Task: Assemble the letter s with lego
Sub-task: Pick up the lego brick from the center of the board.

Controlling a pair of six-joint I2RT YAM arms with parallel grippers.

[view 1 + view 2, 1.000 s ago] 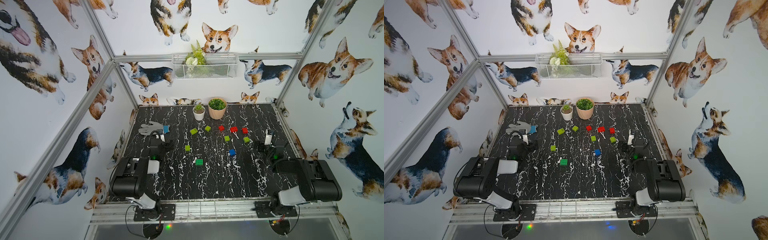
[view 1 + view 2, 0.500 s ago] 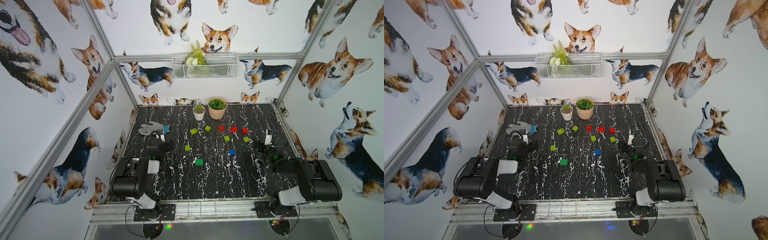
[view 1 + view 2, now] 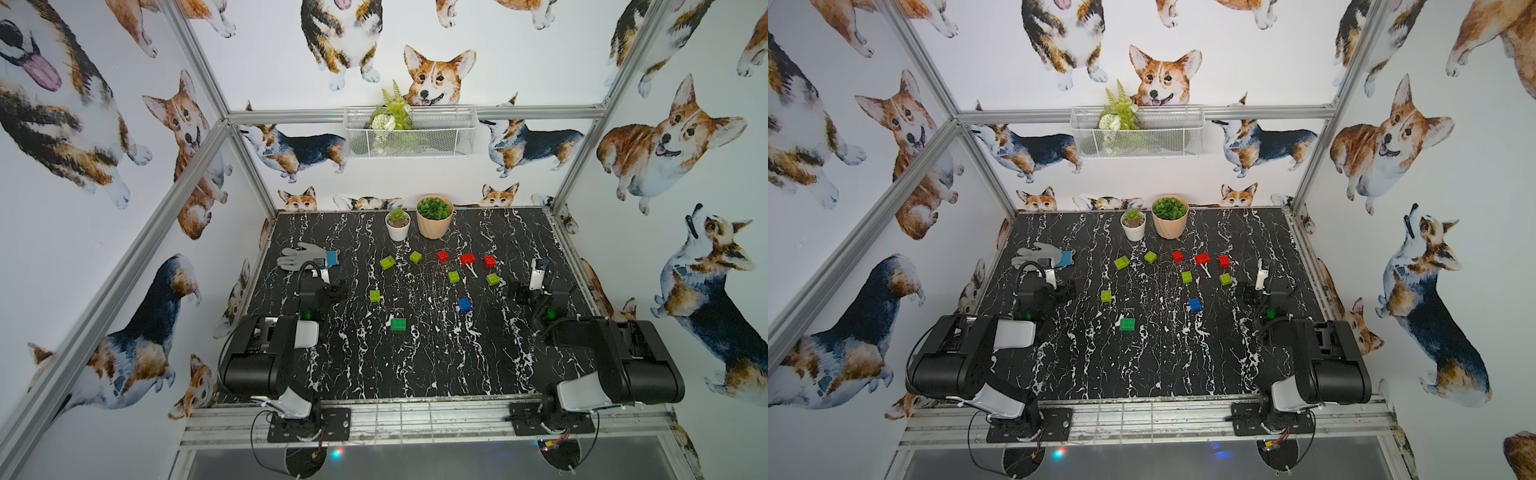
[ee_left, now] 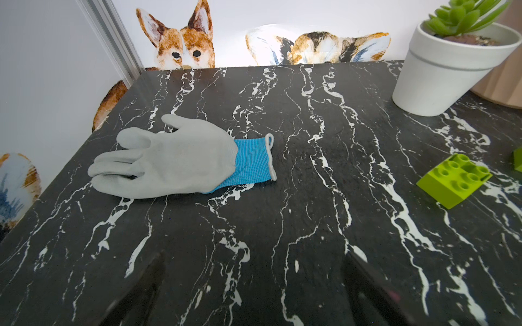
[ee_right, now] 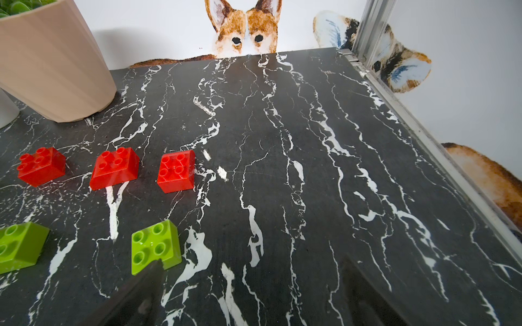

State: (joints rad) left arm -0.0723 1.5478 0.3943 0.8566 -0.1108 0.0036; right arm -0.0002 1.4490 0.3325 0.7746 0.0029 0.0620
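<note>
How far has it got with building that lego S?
Nothing is built yet: loose and apart on the table lie three red bricks, five lime bricks, a dark green brick and a blue brick. Nothing is in hand: the jaws of the left arm and right arm stand open and empty. The whole S is left to build.
</note>
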